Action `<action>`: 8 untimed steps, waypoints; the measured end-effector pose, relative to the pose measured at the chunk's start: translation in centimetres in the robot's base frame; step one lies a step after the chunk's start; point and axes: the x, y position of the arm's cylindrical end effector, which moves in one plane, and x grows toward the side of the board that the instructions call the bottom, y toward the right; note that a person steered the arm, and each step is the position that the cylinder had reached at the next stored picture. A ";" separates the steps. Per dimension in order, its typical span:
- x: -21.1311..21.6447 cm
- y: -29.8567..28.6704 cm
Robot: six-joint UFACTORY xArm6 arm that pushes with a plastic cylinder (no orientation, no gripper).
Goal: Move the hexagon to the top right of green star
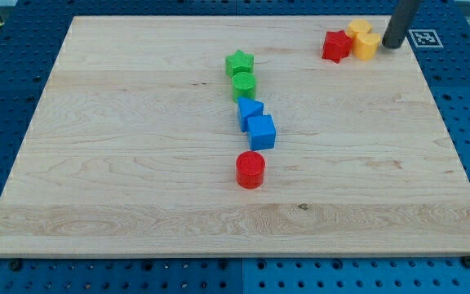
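The green star lies at the upper middle of the wooden board. A green cylinder touches it just below. At the view's top right sit a red star and two yellow blocks: one I take for the hexagon, the other in front of it, shape unclear. My tip stands just to the right of the yellow blocks, close to them; contact cannot be told.
Below the green cylinder run a blue block, a blue cube and a red cylinder. A white marker tag lies at the board's top right corner. Blue pegboard surrounds the board.
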 end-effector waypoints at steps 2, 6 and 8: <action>-0.5 -1.0; -2.0 -8.4; -2.0 -13.1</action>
